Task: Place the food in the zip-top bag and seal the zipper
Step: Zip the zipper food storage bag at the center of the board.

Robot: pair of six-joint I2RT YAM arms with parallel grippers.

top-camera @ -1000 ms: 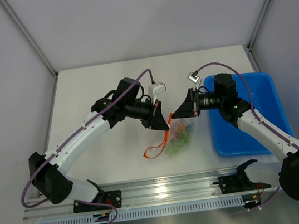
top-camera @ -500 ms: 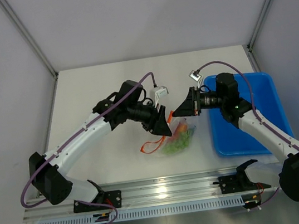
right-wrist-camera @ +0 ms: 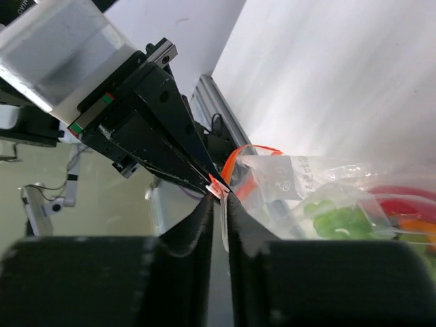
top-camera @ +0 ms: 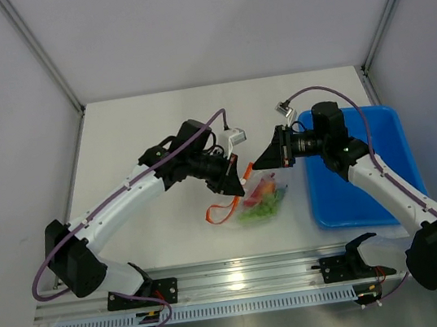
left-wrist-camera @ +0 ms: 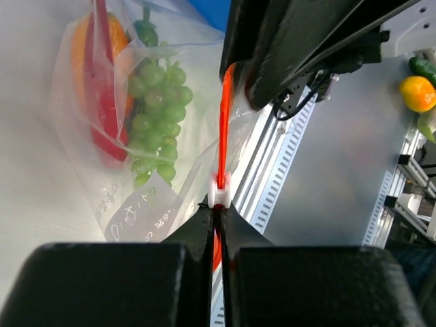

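Observation:
The clear zip-top bag (top-camera: 266, 197) is held up over the white table between both grippers, with its orange-red zipper (top-camera: 224, 210) looping out to the left. The food shows through the plastic: green grapes (left-wrist-camera: 153, 109), a slim red piece (left-wrist-camera: 102, 109) and an orange piece (left-wrist-camera: 85, 48). My left gripper (left-wrist-camera: 219, 210) is shut on the zipper (left-wrist-camera: 223, 122), just behind its white slider (left-wrist-camera: 219, 197). Facing it, my right gripper (right-wrist-camera: 221, 199) has a narrow gap between its jaws. A thin edge of the bag (right-wrist-camera: 300, 177) stands in that gap. In the top view the two grippers (top-camera: 236, 184) (top-camera: 258, 165) nearly meet above the bag's mouth.
A blue tray (top-camera: 371, 190) sits at the right, right beside the bag and under the right arm. A metal rail (top-camera: 243, 275) runs along the near table edge. Grey walls close in the back and both sides.
The left gripper has shifted slightly towards the near edge along the zipper. The bag and its orange strip have moved a little with it. The right arm has barely moved.

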